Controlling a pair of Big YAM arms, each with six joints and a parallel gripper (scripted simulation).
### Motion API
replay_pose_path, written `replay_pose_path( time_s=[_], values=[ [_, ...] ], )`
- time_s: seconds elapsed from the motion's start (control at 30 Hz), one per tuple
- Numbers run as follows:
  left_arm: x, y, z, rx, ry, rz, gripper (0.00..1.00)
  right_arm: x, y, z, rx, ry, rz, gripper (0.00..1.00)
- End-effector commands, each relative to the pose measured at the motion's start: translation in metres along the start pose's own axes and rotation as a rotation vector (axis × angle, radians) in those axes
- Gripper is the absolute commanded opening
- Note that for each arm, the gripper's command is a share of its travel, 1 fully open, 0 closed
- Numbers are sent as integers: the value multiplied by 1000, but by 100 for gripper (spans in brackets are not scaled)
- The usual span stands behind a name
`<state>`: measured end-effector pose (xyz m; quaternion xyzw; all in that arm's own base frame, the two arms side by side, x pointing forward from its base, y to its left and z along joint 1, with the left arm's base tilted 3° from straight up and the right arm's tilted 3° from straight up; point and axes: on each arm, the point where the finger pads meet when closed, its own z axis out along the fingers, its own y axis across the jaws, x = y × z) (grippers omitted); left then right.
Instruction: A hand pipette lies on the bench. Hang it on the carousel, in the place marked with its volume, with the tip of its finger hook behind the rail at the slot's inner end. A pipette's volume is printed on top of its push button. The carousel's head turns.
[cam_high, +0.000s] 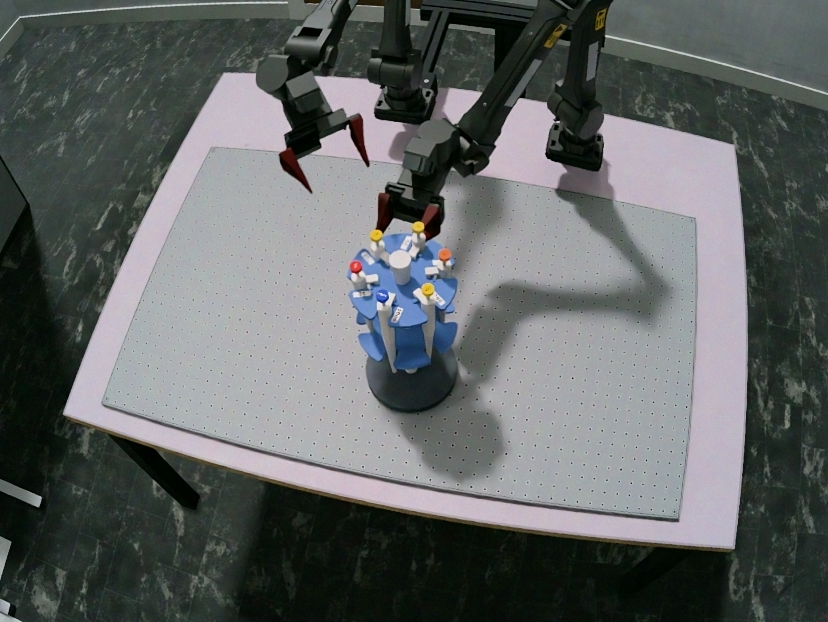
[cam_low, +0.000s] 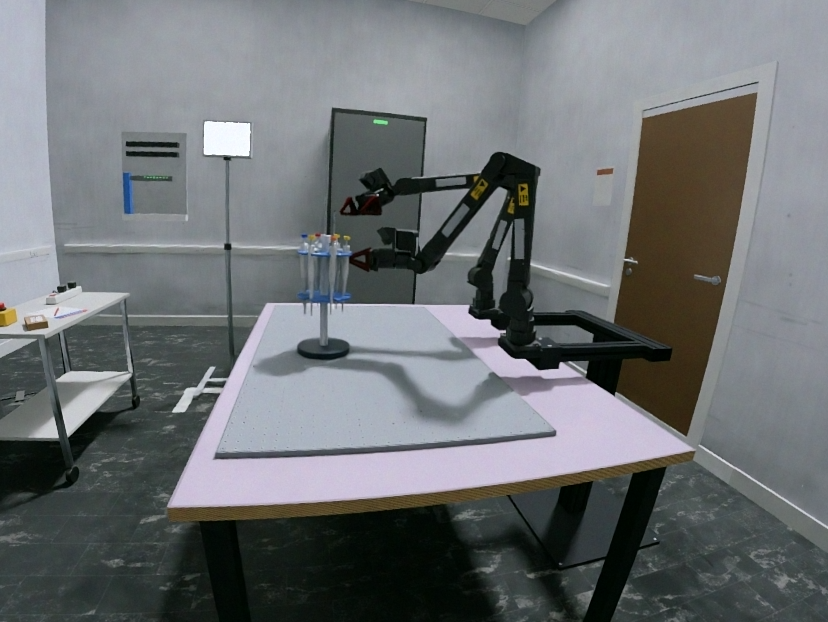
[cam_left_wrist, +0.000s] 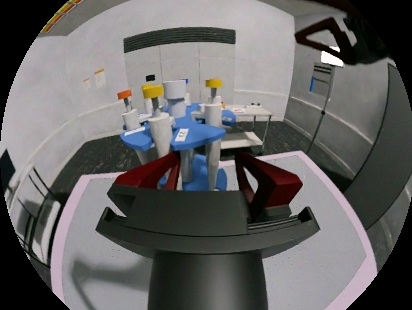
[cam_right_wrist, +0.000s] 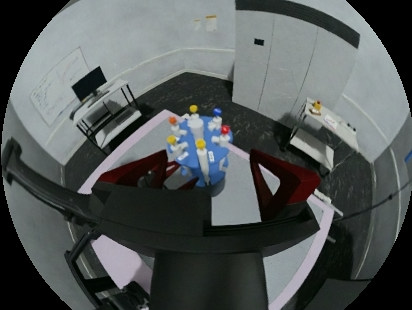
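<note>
The carousel (cam_high: 412, 388) (cam_low: 323, 344) stands upright with its blue head (cam_high: 415, 277) (cam_left_wrist: 200, 134) (cam_right_wrist: 192, 155). Several pipettes hang round it: red-topped (cam_high: 356, 267) (cam_right_wrist: 225, 131), blue-topped (cam_high: 382, 296) (cam_right_wrist: 217, 113), orange-topped (cam_high: 444, 255) (cam_left_wrist: 124, 94) and some yellow-topped, one by the left gripper (cam_high: 417, 228) (cam_left_wrist: 214, 84). No pipette shows lying on the bench. Printed volumes and hook seating are too small to read. My left gripper (cam_high: 405, 232) (cam_low: 352, 259) (cam_left_wrist: 207, 154) is partly open, empty, close beside the head. My right gripper (cam_high: 340, 178) (cam_low: 342, 208) (cam_right_wrist: 208, 153) is wide open and empty, higher up.
The perforated grey board (cam_high: 568, 401) (cam_low: 374, 415) covers most of the pink table (cam_high: 712, 334) (cam_low: 435, 478). The carousel's white knob (cam_high: 400, 266) (cam_left_wrist: 175, 90) rises above the head. The two arms are close together at the carousel's robot side.
</note>
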<state>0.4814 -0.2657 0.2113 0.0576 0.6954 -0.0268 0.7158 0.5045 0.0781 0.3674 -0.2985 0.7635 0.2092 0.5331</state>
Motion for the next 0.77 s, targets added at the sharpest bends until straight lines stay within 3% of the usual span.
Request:
replay_pose_path(
  time_s=[0.0,0.73],
  values=[
    [-36,-10,11,4,-64,-38,65,-61,26,4,-43,-59,-125,100],
    [-36,-10,11,4,-64,-38,65,-59,23,5,-40,-56,-108,100]
  ],
)
